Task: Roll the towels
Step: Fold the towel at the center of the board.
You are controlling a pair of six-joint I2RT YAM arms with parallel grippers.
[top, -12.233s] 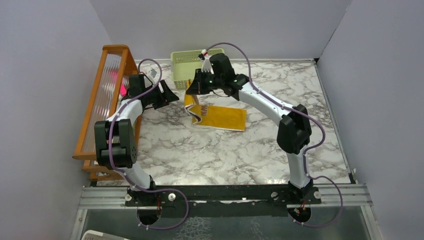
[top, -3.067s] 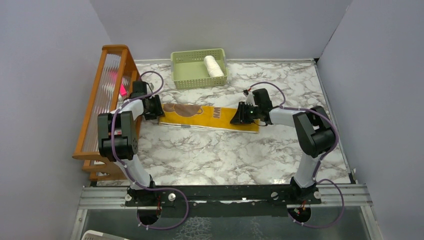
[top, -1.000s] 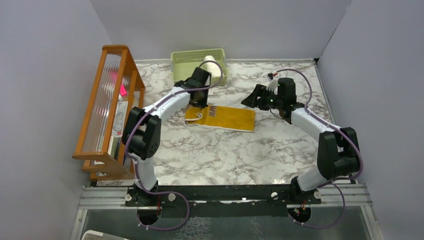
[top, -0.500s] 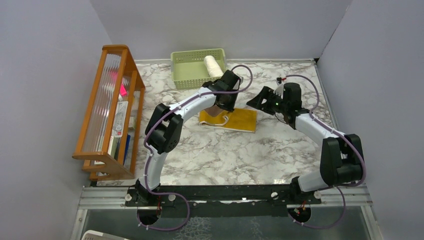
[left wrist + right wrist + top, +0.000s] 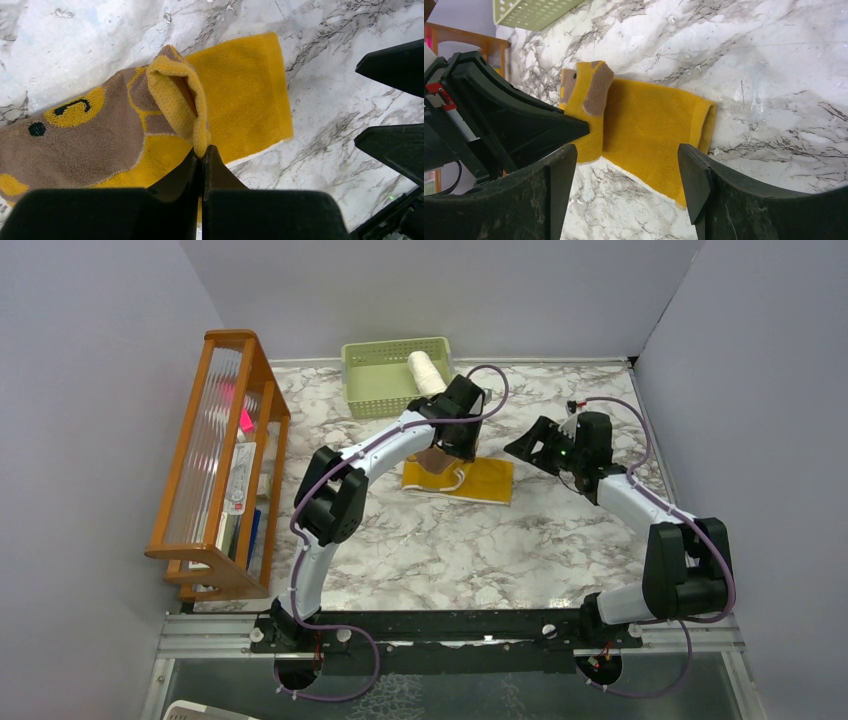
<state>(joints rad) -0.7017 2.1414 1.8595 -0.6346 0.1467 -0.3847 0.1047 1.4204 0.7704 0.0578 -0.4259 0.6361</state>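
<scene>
The mustard-yellow towel (image 5: 480, 480) with a brown part lies folded over on the marble table, its left end lifted. My left gripper (image 5: 202, 150) is shut on that lifted yellow edge (image 5: 175, 90), above the flat part of the towel (image 5: 240, 95). My right gripper (image 5: 624, 165) stands open just right of the towel (image 5: 649, 125), nothing between its fingers; it shows beside the towel's right end in the top view (image 5: 535, 445). A cream-white towel (image 5: 427, 372) sits rolled in the pale green basket (image 5: 375, 375).
A wooden rack (image 5: 215, 460) holding flat items stands along the left wall. The green basket's corner (image 5: 531, 12) shows at the top of the right wrist view. Grey walls close the table on three sides.
My left gripper has carried the towel's left end rightward over the rest, so the towel is folded shorter. The right arm has drawn back to the right, its jaws now wide open.
</scene>
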